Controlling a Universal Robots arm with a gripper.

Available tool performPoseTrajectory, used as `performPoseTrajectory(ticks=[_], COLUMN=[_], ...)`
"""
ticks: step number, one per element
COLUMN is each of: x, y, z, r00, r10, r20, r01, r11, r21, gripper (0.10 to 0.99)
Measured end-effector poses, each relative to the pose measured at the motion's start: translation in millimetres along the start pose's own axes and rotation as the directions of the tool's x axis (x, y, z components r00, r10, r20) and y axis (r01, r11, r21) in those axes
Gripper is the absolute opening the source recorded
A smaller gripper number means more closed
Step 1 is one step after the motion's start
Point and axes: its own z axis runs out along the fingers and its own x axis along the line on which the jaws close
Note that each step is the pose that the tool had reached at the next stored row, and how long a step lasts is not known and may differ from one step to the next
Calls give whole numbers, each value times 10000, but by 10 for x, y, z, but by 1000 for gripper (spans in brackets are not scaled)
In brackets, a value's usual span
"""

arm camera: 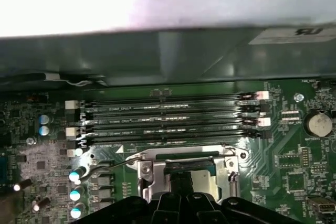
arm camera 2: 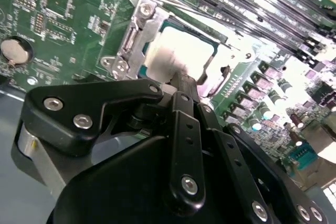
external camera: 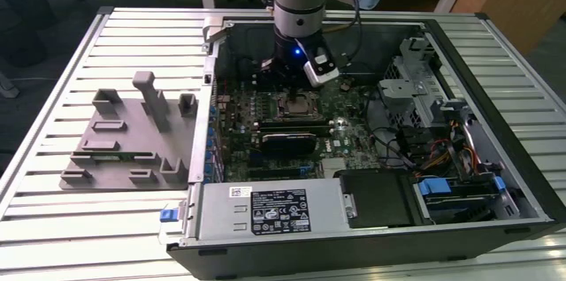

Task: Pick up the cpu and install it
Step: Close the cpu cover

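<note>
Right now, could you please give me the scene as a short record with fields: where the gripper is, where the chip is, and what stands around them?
gripper: low over the motherboard, its tip at the chip
chip: silver top up, lying inside the metal socket frame
memory slots: in a row beside the socket frame
computer case: open, on the slatted table
grey holder: on the table, at the exterior view's left of the case
</note>
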Motion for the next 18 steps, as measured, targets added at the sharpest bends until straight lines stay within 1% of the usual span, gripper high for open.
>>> performPoseTrajectory(ticks=[10,18], x=[111,146], y=[-7,-47], z=[2,6], r00=[10000,10000], r10=[0,1], r20=[0,1], r01=[0,-1], r11=[10000,10000], r21=[-1,-1], gripper=[106,106])
